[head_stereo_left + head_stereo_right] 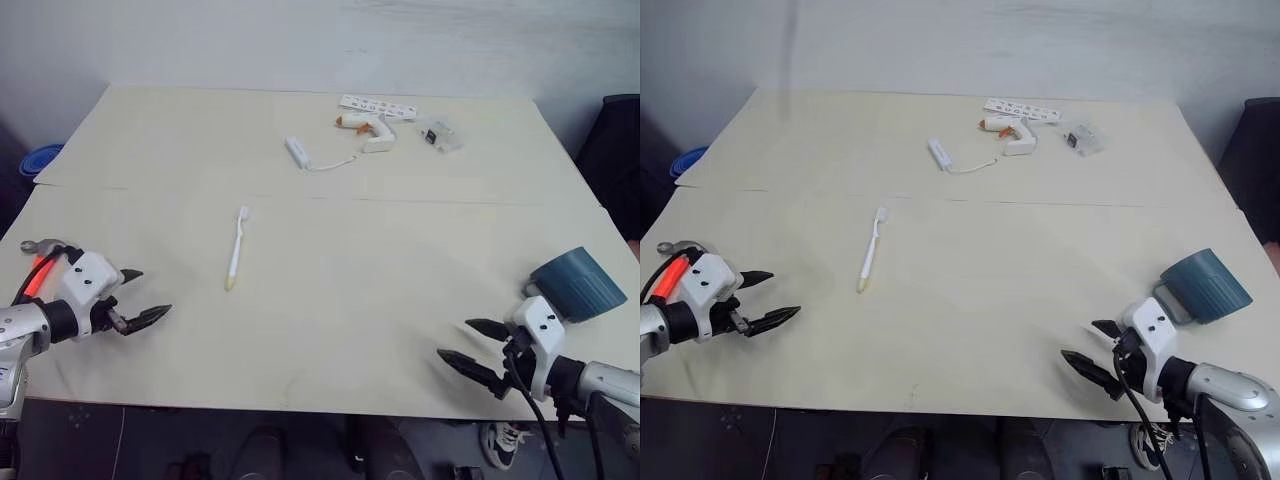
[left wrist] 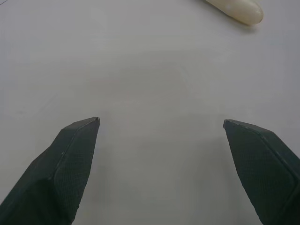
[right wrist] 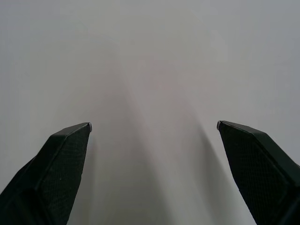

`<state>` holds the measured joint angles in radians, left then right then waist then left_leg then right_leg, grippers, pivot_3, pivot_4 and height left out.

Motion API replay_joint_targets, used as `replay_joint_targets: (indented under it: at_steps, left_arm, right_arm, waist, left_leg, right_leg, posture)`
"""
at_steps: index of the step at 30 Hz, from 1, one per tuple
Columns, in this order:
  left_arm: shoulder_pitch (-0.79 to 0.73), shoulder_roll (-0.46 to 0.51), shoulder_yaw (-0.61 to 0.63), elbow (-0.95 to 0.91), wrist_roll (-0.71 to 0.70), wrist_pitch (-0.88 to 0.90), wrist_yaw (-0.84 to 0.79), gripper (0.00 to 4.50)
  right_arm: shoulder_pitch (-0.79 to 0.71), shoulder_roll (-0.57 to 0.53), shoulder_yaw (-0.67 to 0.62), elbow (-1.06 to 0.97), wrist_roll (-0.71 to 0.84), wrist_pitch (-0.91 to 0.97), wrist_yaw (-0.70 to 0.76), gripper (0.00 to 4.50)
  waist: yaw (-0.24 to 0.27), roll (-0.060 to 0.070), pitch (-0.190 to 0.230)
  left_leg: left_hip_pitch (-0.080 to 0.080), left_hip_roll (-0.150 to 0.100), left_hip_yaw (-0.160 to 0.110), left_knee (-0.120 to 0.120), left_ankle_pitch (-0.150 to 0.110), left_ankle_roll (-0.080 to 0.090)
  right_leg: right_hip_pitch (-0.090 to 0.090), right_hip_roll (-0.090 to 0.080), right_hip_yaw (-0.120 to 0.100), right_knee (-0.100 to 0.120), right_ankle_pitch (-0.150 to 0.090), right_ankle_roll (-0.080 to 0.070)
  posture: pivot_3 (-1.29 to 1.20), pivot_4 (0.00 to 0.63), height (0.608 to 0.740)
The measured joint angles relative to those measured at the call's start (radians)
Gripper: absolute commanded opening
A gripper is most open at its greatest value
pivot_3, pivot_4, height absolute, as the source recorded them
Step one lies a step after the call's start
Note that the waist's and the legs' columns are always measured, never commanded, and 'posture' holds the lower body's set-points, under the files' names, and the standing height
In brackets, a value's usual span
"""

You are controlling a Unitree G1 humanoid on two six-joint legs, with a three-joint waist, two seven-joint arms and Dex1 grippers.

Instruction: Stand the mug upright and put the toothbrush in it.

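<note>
From the head camera, the mug (image 1: 579,284) lies on its side at the table's (image 1: 350,330) right edge, its mouth turned away so nothing inside can be seen. The right gripper (image 1: 476,344) sits just in front of it, fingers spread wide and empty. The toothbrush (image 1: 237,247) lies flat mid-table, well apart from the left gripper (image 1: 142,296), whose fingers are also wide and empty.

In the left wrist view, the toothbrush's pale handle end (image 2: 236,8) lies beyond the spread fingers (image 2: 70,161).

In the right wrist view, bare table lies between the parted fingers (image 3: 65,161).
</note>
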<state>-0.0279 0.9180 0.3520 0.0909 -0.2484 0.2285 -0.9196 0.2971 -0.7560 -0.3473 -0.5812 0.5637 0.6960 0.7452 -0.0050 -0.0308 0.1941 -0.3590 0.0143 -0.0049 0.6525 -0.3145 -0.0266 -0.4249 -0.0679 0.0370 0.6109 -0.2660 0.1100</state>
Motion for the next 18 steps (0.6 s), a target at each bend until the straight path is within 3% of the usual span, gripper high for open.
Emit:
replay_joint_targets:
  at_steps: [18]
  left_arm:
    - [-0.008, 0.0, 0.001, -0.005, -0.024, 0.047, -0.009, 4.5]
  right_arm:
    - [-0.049, 0.017, 0.019, 0.046, -0.002, -0.004, -0.021, 4.49]
  waist:
    - [-0.002, 0.0, 0.0]
  left_leg:
    - [0.0, 0.0, 0.0, 0.0, 0.0, 0.0]
  right_leg:
    - [0.0, 0.0, 0.0, 0.0, 0.0, 0.0]
  posture:
    - [0.0, 0.15, 0.74]
